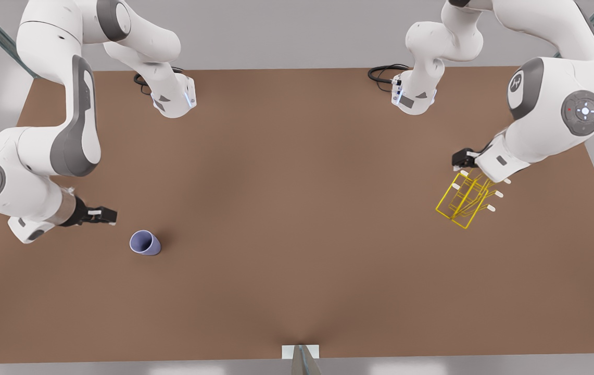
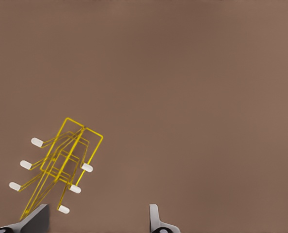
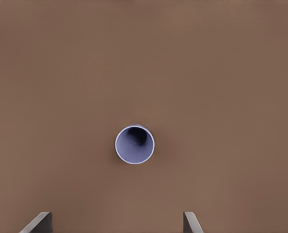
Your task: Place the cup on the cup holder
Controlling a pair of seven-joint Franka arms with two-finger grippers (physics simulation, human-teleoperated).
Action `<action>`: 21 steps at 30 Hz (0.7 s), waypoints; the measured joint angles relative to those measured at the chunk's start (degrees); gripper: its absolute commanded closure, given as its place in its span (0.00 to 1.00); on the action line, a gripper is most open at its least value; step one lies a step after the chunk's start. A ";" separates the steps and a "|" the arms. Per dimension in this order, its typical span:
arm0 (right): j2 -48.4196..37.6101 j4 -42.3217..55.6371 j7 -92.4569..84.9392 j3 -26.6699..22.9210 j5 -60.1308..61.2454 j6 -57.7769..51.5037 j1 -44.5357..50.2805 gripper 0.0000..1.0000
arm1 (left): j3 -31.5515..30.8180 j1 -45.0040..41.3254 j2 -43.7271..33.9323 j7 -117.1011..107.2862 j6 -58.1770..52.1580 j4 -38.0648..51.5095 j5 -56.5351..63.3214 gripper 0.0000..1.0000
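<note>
The cup (image 1: 145,242) stands upright on the brown bench (image 1: 297,219), mouth up and with nothing inside it — the right wrist view looks straight down into its hollow (image 3: 135,144). The cup holder (image 1: 467,200) sits on the same bench well apart from the cup, far over toward the front view's right, its yellow wire frame carrying no cup and its white-tipped prongs slanting outward. The right hand (image 1: 109,215) hovers just beside the cup, on the side toward the front view's left, its arm bent low with the wrist reaching in over the bench; its fingers (image 3: 37,222) are spread wide, with the cup lying ahead of the gap between them and touching neither. The left hand (image 1: 462,158) hangs close above the cup holder's far end — its fingers (image 2: 156,221) also stand wide apart, gripping nothing, with the rack (image 2: 61,162) lying off to one side of them. No readable writing shows on the cup or the rack.
</note>
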 measured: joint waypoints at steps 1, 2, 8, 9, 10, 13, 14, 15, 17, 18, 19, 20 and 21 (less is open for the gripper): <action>-0.05 0.00 0.03 0.08 0.04 0.81 0.09 0.00 | -0.02 0.01 -0.30 -0.15 0.33 0.10 -0.21 0.00; -0.08 0.01 0.07 0.14 0.07 1.49 0.26 0.00 | 0.00 0.01 -0.36 -0.31 0.62 0.14 -0.42 0.00; 1.72 -1.85 0.29 0.44 0.83 4.44 2.13 0.00 | 0.58 0.07 0.07 -1.13 1.50 -0.53 -1.21 0.00; 2.22 -2.52 0.34 0.45 1.09 5.09 2.75 0.00 | 0.59 0.05 0.07 -1.23 1.56 -0.55 -1.21 0.00; 2.82 -3.12 0.41 0.46 1.32 5.66 3.29 0.00 | 0.58 0.04 0.07 -1.31 1.61 -0.59 -1.22 0.00; 5.35 -4.10 0.66 0.46 1.67 7.04 4.46 0.00 | 0.35 0.04 0.10 -1.60 1.50 -0.64 -1.25 0.00; 6.14 -4.27 0.76 0.46 1.73 7.48 4.66 0.00 | 0.30 0.00 0.13 -1.70 1.42 -0.72 -1.24 0.00; 6.80 -4.68 0.85 0.46 1.76 8.03 4.80 0.00 | 0.27 -0.03 0.16 -1.80 1.26 -0.76 -1.25 0.00; 7.61 -6.05 1.07 0.46 1.69 9.27 5.80 0.00 | 0.25 -0.04 0.18 -1.97 0.95 -0.92 -1.23 0.00; 8.01 -6.42 1.19 0.45 1.66 9.76 6.00 0.00 | 0.24 -0.02 0.18 -2.05 0.83 -1.04 -1.23 0.00; 8.29 -7.06 1.30 0.43 1.61 10.27 6.10 0.00 | 0.24 -0.01 0.18 -2.13 0.73 -1.10 -1.23 0.00; 8.44 -8.33 1.40 0.35 1.44 11.33 6.14 0.00 | 0.24 0.00 0.16 -2.20 0.63 -1.13 -1.23 0.00; 8.49 -9.87 1.50 0.24 1.28 12.54 6.10 0.00 | 0.24 0.01 0.16 -2.27 0.50 -1.14 -1.22 0.00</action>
